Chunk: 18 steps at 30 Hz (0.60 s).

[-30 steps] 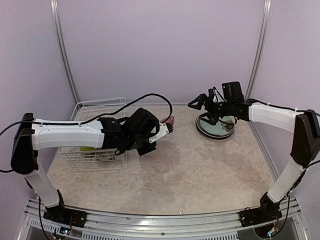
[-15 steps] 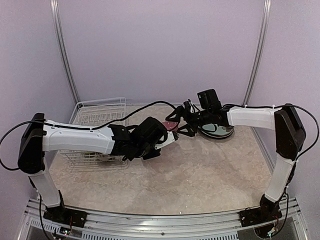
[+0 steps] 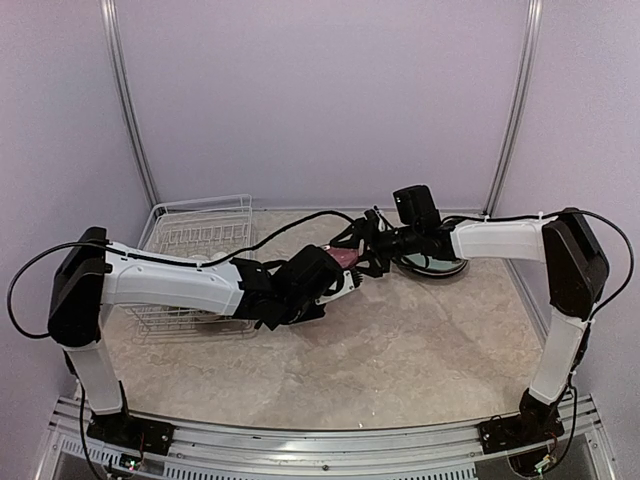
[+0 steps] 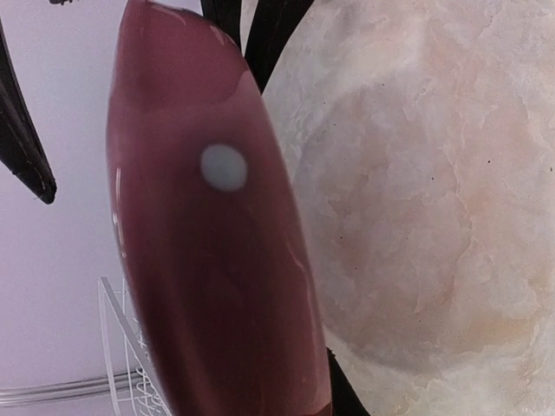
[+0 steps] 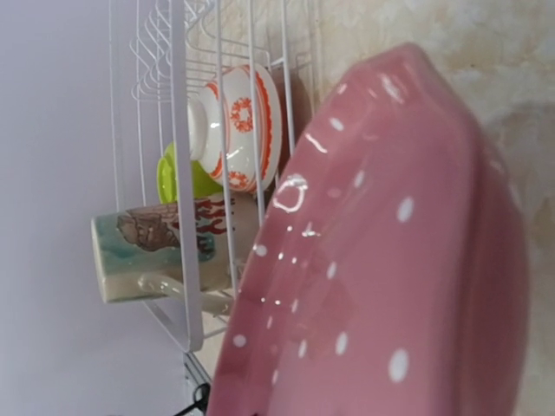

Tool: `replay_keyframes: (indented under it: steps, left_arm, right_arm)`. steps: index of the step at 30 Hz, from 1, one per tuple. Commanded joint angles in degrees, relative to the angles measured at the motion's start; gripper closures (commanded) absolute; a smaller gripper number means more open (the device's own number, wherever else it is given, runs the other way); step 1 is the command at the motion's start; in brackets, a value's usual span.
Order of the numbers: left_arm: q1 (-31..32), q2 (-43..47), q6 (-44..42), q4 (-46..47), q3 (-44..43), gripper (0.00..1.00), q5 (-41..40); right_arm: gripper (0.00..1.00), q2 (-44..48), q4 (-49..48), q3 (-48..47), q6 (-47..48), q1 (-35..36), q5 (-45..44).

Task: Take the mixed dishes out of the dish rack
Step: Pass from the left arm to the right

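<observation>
Step in hand: a handover of the pink polka-dot plate [image 3: 343, 258] from arm to arm is judged to be under way, above the middle of the surface [image 3: 400, 340] and well clear of the dish rack [image 3: 190, 225].
Left tool [image 3: 341, 272]: pinched on the plate, which is held on edge.
Right tool [image 3: 367, 250]: placed right at the plate's far side; it is still spread and closing, not yet pressed onto the rim.
Next move: a firm pinch by the right tool is called for before the left grip is let go; the stack of plates [image 3: 435, 262] is the likely destination.
Count, in transit: one plate.
Count, in the rack: one cream printed mug [image 5: 156, 247], one lime-green bowl [image 5: 178, 178], one white-and-red bowl [image 5: 238, 126].
Count, unloaded: one stack; its plates cannot be counted.
</observation>
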State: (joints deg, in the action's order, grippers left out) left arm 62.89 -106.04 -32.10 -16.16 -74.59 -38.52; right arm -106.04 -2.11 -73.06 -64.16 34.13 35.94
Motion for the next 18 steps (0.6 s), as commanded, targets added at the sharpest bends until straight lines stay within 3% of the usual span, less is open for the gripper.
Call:
replay_keyframes:
  steps: [1, 13, 15, 18]
  left_arm:
    - [0.96, -0.59, -2.17, 6.95, -2.55, 1.00, -4.33]
    - [1.30, -1.00, -2.47, 7.72, -2.72, 1.00, -5.22]
    - [1.29, -0.95, -2.44, 7.81, -2.76, 1.00, -5.38]
    - [1.34, -0.95, -2.44, 7.90, -2.76, 1.00, -5.46]
  right_arm:
    - [0.27, -1.28, -4.74, 0.81, -2.20, 0.66, 2.55]
    - [0.46, -2.72, -8.58, 1.12, -4.17, 0.67, 2.24]
    - [0.57, -2.68, -10.41, 1.52, -4.74, 0.57, 2.20]
    - [0.82, -2.63, -14.53, 3.06, -6.69, 0.48, 2.16]
